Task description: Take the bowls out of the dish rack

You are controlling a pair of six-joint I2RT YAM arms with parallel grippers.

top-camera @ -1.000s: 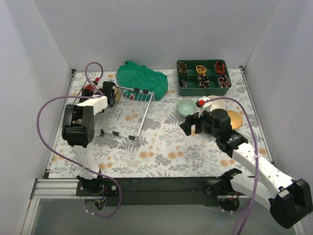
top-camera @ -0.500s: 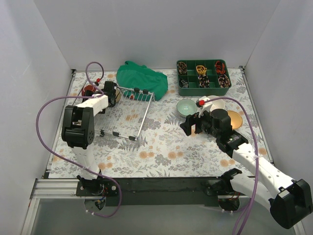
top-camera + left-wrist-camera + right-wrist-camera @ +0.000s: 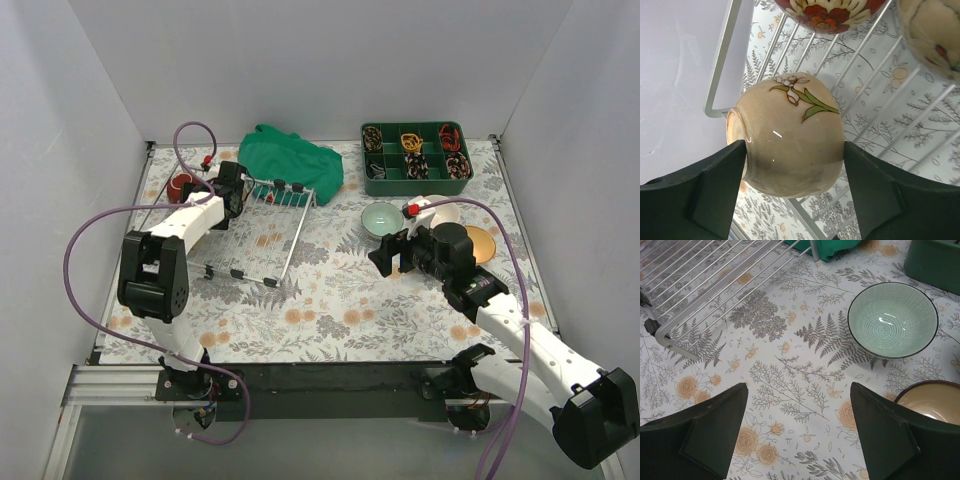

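Observation:
My left gripper (image 3: 232, 188) (image 3: 795, 155) is over the far left end of the silver wire dish rack (image 3: 262, 232) (image 3: 880, 107). It is shut on a beige bowl (image 3: 790, 120) with a painted flower, a finger on each side. A red floral bowl (image 3: 181, 186) (image 3: 830, 11) and another beige bowl (image 3: 935, 35) sit just beyond it. My right gripper (image 3: 392, 255) (image 3: 799, 390) is open and empty above the mat. A pale green bowl (image 3: 382, 217) (image 3: 892, 320), a tan dark-rimmed bowl (image 3: 479, 243) (image 3: 930, 402) and a pale bowl (image 3: 441, 212) stand on the mat near it.
A green cloth (image 3: 290, 158) lies behind the rack. A green compartment tray (image 3: 415, 152) of small items stands at the back right. The rack's near corner (image 3: 665, 335) shows in the right wrist view. White walls enclose the table.
My left arm has risen a little and shifted slightly to the right. The right arm has barely moved.

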